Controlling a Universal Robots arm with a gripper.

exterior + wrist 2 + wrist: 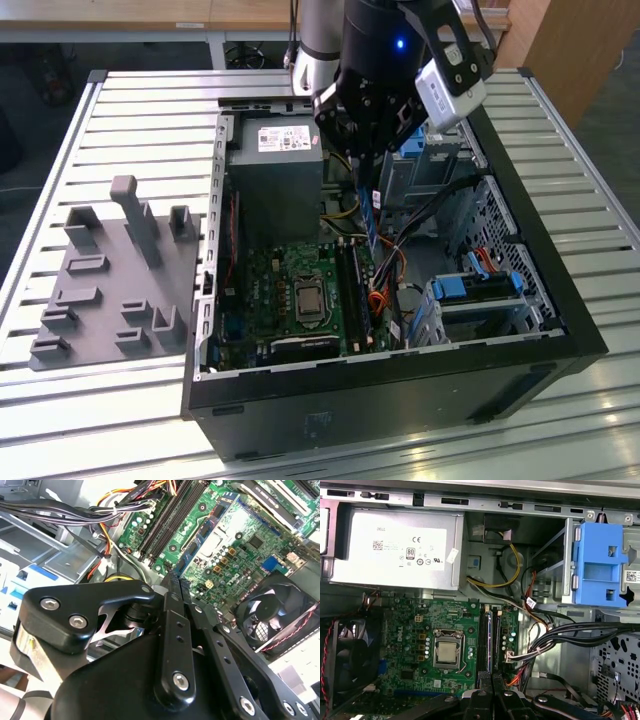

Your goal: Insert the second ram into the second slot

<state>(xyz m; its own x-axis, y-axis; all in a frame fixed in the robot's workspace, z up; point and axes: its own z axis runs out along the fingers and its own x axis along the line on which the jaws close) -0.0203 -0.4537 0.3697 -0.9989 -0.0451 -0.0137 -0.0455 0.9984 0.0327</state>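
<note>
The gripper hangs over the open computer case mid-bench. Its fingers are pinched on the second ram, held on end above the memory slots. It looks like the carrying step; seating calls for squaring it to the second slot.

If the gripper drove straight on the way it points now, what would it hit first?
Probably the long black memory slots on the green motherboard. The gripper points down into the open case gripping the thin blue ram stick, so that stick's lower edge would touch first. Which slot is unclear.
</note>
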